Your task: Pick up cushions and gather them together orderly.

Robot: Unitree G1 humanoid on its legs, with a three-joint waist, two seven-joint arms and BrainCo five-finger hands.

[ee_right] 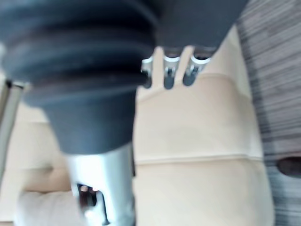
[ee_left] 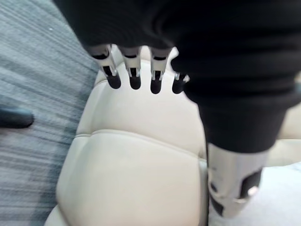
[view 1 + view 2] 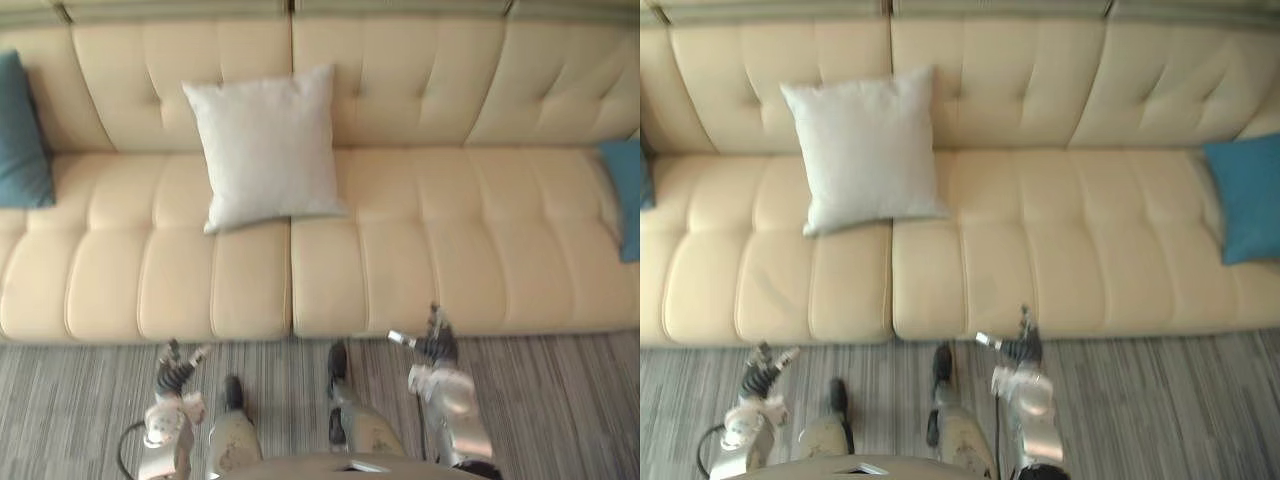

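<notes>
- While both hands hang low over the carpet (image 3: 560,400) in front of the sofa (image 3: 420,250), we judge the task to be at its very start: no cushion is gripped and none are gathered.
- Our left hand (image 3: 175,372) sits just off the sofa's front edge, before its left seat. Its fingers (image 2: 134,77) are straight, spread from the thumb, and hold nothing.
- Our right hand (image 3: 433,350) is also just off that front edge, a little right of the sofa's centre seam, with its fingers relaxed and empty.
- The pale cushion (image 3: 265,145) leans on the sofa's backrest over the left seat, its lower corner reaching the centre seam.
- The left teal cushion (image 3: 20,135) stands at the sofa's left end and the right teal cushion (image 3: 1245,195) at its right end, both well apart from either hand.
- Next, we think, the arms must lift up and forward over the front edge to the pale cushion, the nearest one.
- The end cushions likely call for a sidestep along the sofa first.
- For open room, the right seat lies bare between the centre seam and the right teal cushion, which makes it a fair gathering spot.
</notes>
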